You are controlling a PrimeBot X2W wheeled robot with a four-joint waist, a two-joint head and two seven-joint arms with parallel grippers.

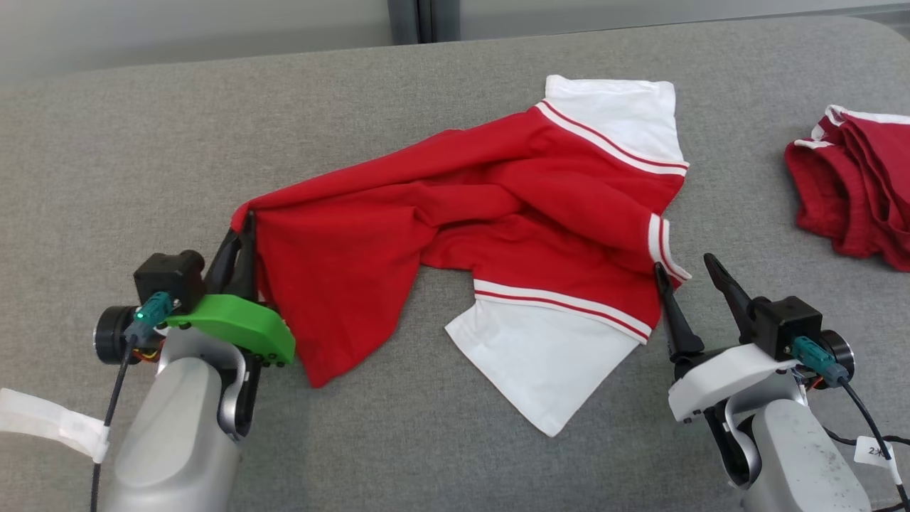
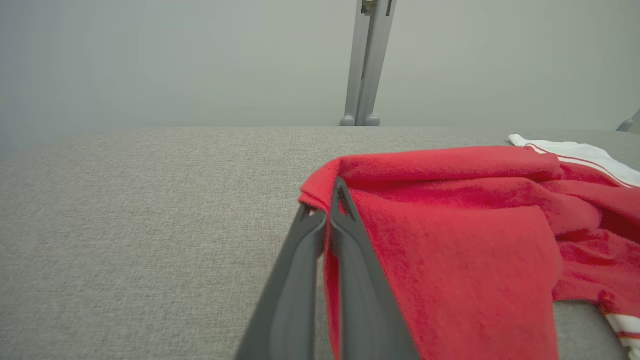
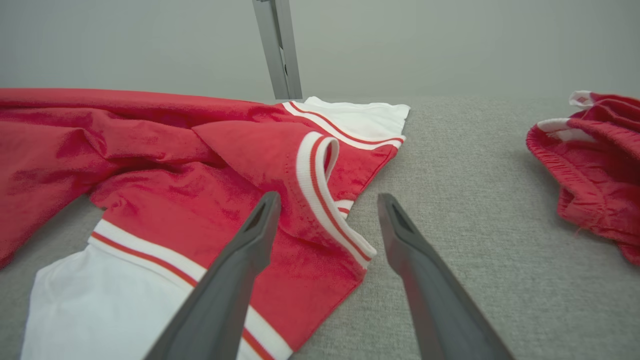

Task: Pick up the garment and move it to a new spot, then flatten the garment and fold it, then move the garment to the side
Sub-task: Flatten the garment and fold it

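Note:
The garment, a red shirt with white sleeves and striped white bands, lies rumpled across the middle of the grey surface. My left gripper is shut on its left corner, which is lifted a little off the surface; in the left wrist view the gripper pinches red fabric between closed fingers. My right gripper stands open at the shirt's right edge, its left finger over the striped collar band and its right finger over bare surface; the gripper holds nothing.
A second red garment with white trim lies bunched at the far right, also seen in the right wrist view. The grey padded surface stretches to the left and front. A grey post stands behind the far edge.

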